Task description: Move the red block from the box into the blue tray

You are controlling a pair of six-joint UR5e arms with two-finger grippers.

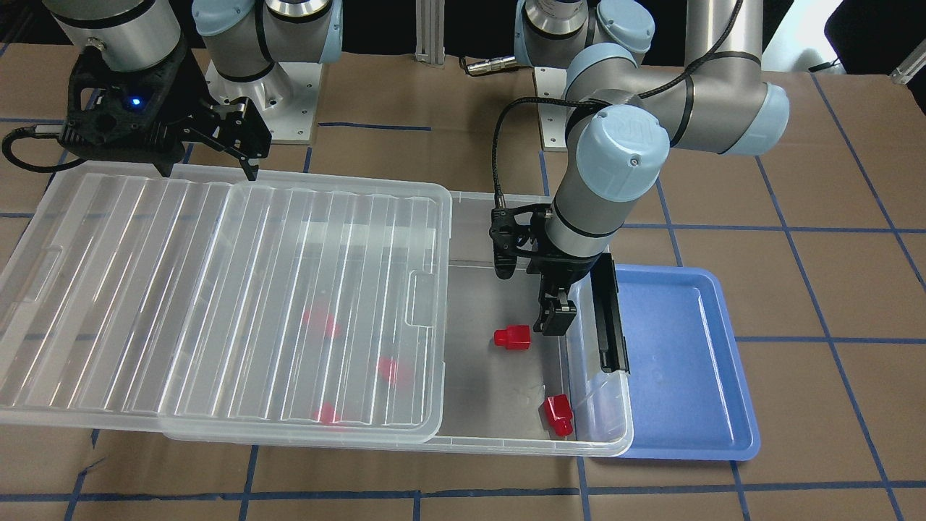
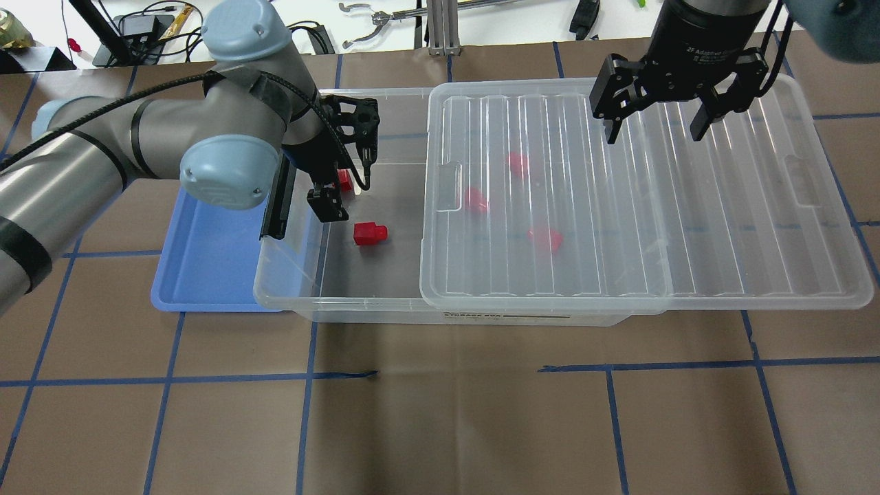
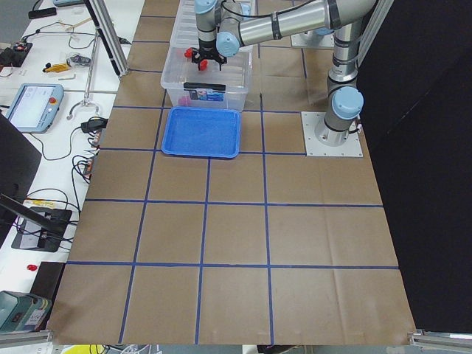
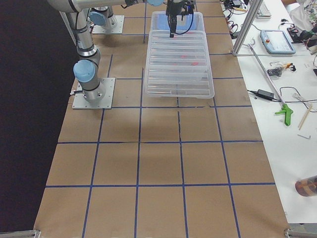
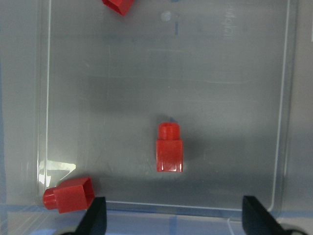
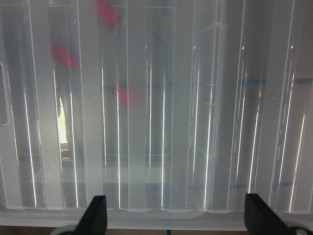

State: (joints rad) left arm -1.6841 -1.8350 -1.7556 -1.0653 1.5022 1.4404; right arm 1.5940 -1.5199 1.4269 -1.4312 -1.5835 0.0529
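The red block point(image 1: 511, 337) lies on its side on the uncovered floor of the box point(image 2: 344, 302), its stub toward the right edge of the desk point(image 2: 440, 412). The left hand point(image 1: 554, 318) hangs just beside it, on the left-edge side, fingers spread wide and holding nothing. In the wrist view the block is centred between the two tips, apart from them. A second block point(image 1: 557, 414) sits in the box corner toward the far and left edges. The lid point(image 2: 550, 137) lies off-centre toward the right edge and overhangs the box there. Three more blocks point(image 2: 476, 199) show blurred under it. The right hand point(image 2: 656, 124) hovers over the lid, also wide and empty. The tray point(image 2: 206, 268) lies at the box's left end, its edge under the box rim.
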